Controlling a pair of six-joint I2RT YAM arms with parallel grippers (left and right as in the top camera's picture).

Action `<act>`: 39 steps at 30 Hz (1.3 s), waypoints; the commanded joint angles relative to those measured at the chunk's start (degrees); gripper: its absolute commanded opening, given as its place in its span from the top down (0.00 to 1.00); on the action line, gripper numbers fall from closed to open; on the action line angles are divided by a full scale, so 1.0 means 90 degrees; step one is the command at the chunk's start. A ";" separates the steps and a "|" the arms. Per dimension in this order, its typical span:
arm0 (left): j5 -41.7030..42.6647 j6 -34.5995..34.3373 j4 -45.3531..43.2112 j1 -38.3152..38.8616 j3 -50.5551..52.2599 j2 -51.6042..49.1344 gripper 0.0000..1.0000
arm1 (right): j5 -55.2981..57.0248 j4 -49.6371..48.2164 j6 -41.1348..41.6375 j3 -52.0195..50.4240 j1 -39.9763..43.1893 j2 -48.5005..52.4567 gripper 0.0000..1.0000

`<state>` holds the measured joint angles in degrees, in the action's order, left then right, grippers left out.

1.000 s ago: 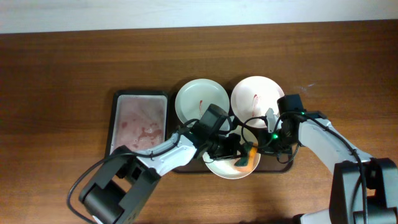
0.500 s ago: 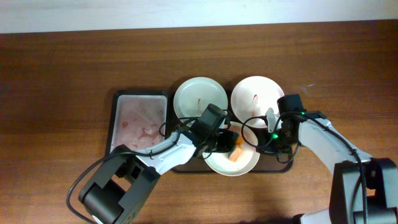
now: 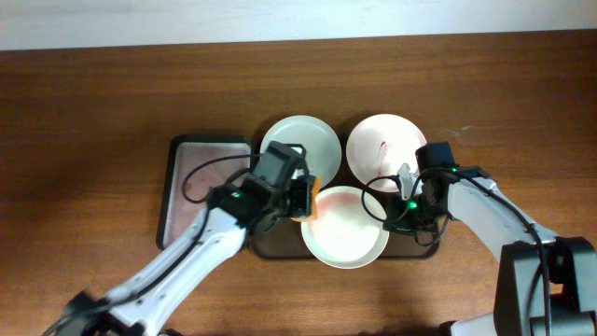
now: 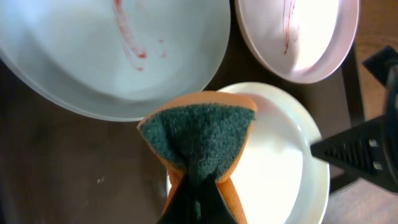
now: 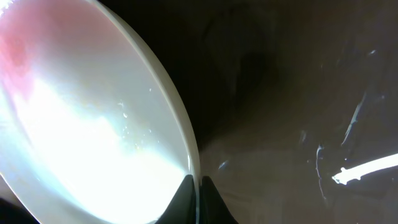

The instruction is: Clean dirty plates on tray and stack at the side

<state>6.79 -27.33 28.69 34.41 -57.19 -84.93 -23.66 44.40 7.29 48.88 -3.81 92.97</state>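
Observation:
Three plates sit on the dark brown tray (image 3: 426,245). The back-left greenish-white plate (image 3: 300,147) has red smears (image 4: 127,37). The back-right pinkish plate (image 3: 386,140) has a red smear too (image 4: 287,25). The front plate (image 3: 345,229) looks white with a faint pink tint at its far part. My left gripper (image 3: 300,193) is shut on an orange sponge with a green scouring face (image 4: 198,134), held over the front plate's left rim. My right gripper (image 3: 398,211) is shut on the front plate's right rim (image 5: 196,177).
A smaller, narrower tray (image 3: 191,173) lies just left of the big tray. Brown wood-grain tabletop (image 3: 112,103) surrounds both trays. The right arm's cables hang over the tray's right end.
My left gripper has carried the sponge from the middle of the front plate back and left to its left rim. The right gripper has stayed on the rim.

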 commanded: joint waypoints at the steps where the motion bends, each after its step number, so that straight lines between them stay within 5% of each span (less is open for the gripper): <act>1: -0.0070 0.0709 0.0716 -0.0719 0.0015 0.0374 1.00 | 0.0012 0.0029 -0.0046 0.0107 -0.0039 -0.0199 0.96; 6: -0.0282 0.2268 0.1348 -0.2067 0.0015 0.0359 1.00 | 0.0763 0.0029 -0.0090 0.0165 -0.0041 -0.1314 0.96; 8: -0.0646 0.2322 0.1321 -0.2455 0.0017 0.0272 1.00 | 0.1207 0.0032 -0.0090 0.0260 -0.0073 -0.1671 0.96; 18: -0.0619 0.3322 0.0882 -0.2931 0.0015 -0.1501 1.00 | 0.6611 -0.0219 -0.0090 0.0860 -0.2455 -0.2208 0.96; 19: -0.0627 0.3356 0.0814 -0.2931 0.0015 -0.1528 0.84 | 0.6953 -0.0277 -0.0092 0.0860 -0.2703 -0.2208 0.96; 20: -0.0629 0.3356 0.0758 -0.2931 0.0015 -0.1528 0.52 | 0.7215 -0.0321 -0.0117 0.0860 -0.2960 -0.2208 0.96; 21: -0.0646 0.3356 0.0695 -0.2931 0.0015 -0.1528 0.39 | 0.7373 -0.0342 -0.0117 0.0860 -0.3113 -0.2208 0.96; 25: -0.0782 0.3300 0.0563 -0.2931 0.0015 -0.1530 0.38 | 0.8323 -0.0393 -0.0163 0.0860 -0.3725 -0.2208 0.96; 31: -0.0471 0.2941 0.0393 -0.2919 0.0015 -0.1880 0.41 | 0.8677 -0.0532 -0.0027 0.0869 -0.3917 -0.2208 0.96; 32: -0.0464 0.2941 0.0381 -0.2919 0.0015 -0.1940 0.60 | 0.8548 -0.0508 0.0308 0.0869 -0.3857 -0.2208 0.96; 35: -0.0464 0.2943 0.0379 -0.2922 0.0015 -0.1977 0.82 | 0.7478 -0.0457 0.0889 0.0869 -0.3395 -0.2215 0.96; 36: -0.0464 0.2943 0.0359 -0.2919 0.0015 -0.1977 0.97 | 0.7142 -0.0457 0.1095 0.0869 -0.3123 -0.2225 0.96; 39: -0.0474 0.2943 0.0226 -0.2931 0.0012 -0.1972 1.00 | 0.6013 -0.0444 0.1209 0.0869 -0.2113 -0.2380 0.96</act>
<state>1.72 -0.89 31.88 8.27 -57.10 -101.86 40.27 40.27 14.79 55.29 -29.12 73.91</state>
